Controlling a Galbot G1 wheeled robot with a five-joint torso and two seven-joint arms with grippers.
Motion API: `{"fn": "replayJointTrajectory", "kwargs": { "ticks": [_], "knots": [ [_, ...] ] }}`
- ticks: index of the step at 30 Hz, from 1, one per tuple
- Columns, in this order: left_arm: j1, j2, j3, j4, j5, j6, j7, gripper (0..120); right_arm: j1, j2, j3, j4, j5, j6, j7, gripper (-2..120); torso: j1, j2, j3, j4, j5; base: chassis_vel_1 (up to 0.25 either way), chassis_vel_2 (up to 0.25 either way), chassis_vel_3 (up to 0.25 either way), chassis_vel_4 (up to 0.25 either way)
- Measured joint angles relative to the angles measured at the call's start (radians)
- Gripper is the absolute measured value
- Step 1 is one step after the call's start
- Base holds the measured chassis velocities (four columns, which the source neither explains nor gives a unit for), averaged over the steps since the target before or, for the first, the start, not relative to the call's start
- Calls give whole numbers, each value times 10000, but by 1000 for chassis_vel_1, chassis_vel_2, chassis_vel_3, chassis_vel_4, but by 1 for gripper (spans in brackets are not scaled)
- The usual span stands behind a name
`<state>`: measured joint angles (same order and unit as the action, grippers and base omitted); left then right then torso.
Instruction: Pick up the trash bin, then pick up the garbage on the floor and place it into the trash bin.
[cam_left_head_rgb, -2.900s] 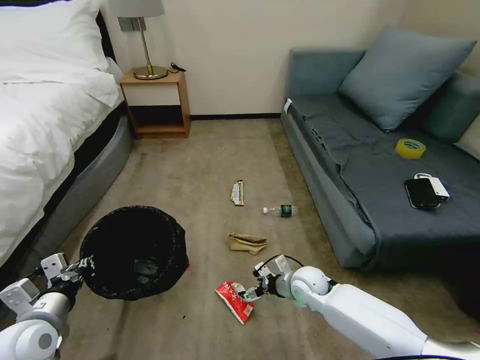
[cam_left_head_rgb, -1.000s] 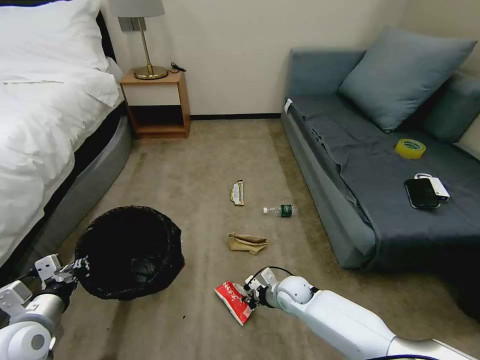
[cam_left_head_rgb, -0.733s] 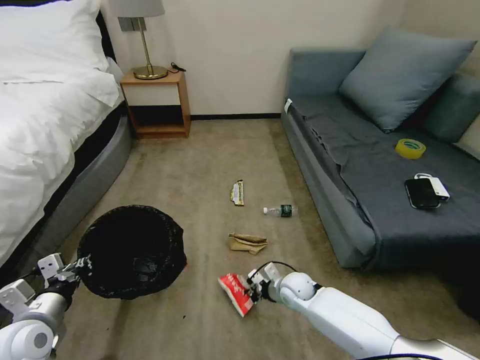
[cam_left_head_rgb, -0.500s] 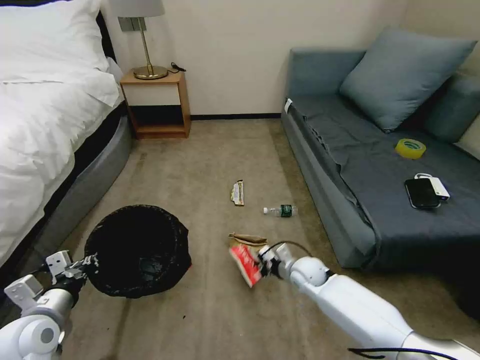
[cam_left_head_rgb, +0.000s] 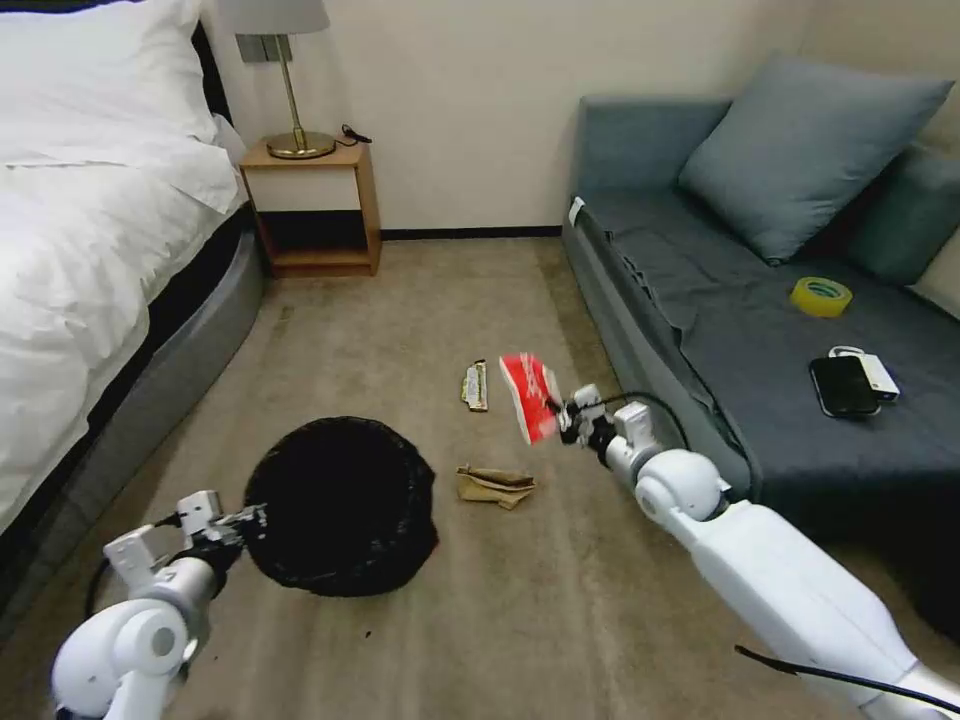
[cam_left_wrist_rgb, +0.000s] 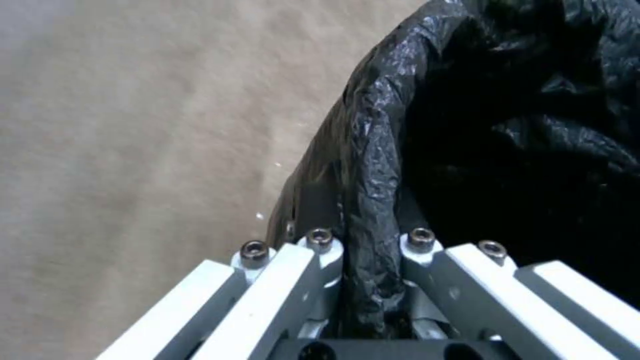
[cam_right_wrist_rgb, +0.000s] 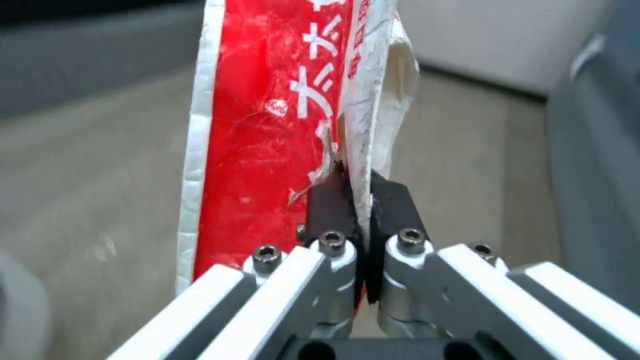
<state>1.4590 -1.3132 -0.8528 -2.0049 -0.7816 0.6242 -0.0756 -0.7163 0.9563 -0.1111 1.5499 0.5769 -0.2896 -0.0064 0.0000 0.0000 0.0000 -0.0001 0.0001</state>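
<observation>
The trash bin (cam_left_head_rgb: 340, 505), lined with a crinkly black bag, hangs low over the carpet at the lower left. My left gripper (cam_left_head_rgb: 245, 520) is shut on its rim; the left wrist view shows the fingers (cam_left_wrist_rgb: 320, 250) pinching the fold of the bag (cam_left_wrist_rgb: 373, 165). My right gripper (cam_left_head_rgb: 562, 410) is raised over the mid floor, shut on the red-white snack wrapper (cam_left_head_rgb: 528, 395), which dangles to the right of and beyond the bin. In the right wrist view the pads (cam_right_wrist_rgb: 327, 205) clamp the wrapper's edge (cam_right_wrist_rgb: 267, 125). A crumpled brown paper bag (cam_left_head_rgb: 495, 485) and a gold-green bar wrapper (cam_left_head_rgb: 475, 385) lie on the carpet.
A bed (cam_left_head_rgb: 80, 250) runs along the left, with a wooden nightstand (cam_left_head_rgb: 315, 210) and lamp by the far wall. A grey-blue sofa (cam_left_head_rgb: 700, 300) on the right carries a yellow tape roll (cam_left_head_rgb: 820, 296) and a black phone (cam_left_head_rgb: 843, 386). Open carpet lies between them.
My right gripper closed on the snack wrapper, lifted it off the carpet and carried it up and away from me. My left arm swung the bin rightward toward the middle.
</observation>
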Motion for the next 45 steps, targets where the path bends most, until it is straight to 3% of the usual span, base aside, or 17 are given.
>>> {"fn": "replayJointTrajectory", "kwargs": {
  "ticks": [1, 5, 9, 11, 19, 29, 45],
  "knots": [
    [0, 0, 0, 0, 0, 0, 0, 4, 0, 0, 0, 0, 0, 0, 0, 0, 0, 0, 0, 0, 0, 0, 0, 0, 0],
    [-585, 77, 1024, 260, -478, 357, -526, 4, 2, -551, 247, 2213, 487, 811, 489, 0, 0, 1, 0, 0, -3, 0, 0, 0, 0],
    [-941, 187, 1487, 494, -811, 516, -747, 4, -39, -789, -143, 3348, 723, 1342, 556, 0, 0, 0, 0, 1, -1, 0, 0, 0, 0],
    [-987, 206, 1549, 526, -850, 533, -760, 4, -53, -793, -209, 3439, 729, 1382, 560, 0, 0, 1, 0, 0, -1, 0, 0, 0, 0],
    [-1579, 258, 2624, 812, -943, 673, -916, 4, 154, -733, -1601, 4327, 451, 1614, 499, 0, 0, 1, 0, 0, -1, 0, 0, 0, 0],
    [-1640, 47, 2723, 786, -942, 706, -1015, 4, 540, -523, -2881, 3936, -236, 1840, 2, 0, 0, 0, 0, 2, -1, 0, 0, 0, 0],
    [-1412, -26, 2402, 617, -1130, 713, -942, 4, -152, -515, -3162, 3177, -1090, 2139, -423, 0, 0, 1, 0, 1, -1, 0, 0, 0, 0]
  ]
}}
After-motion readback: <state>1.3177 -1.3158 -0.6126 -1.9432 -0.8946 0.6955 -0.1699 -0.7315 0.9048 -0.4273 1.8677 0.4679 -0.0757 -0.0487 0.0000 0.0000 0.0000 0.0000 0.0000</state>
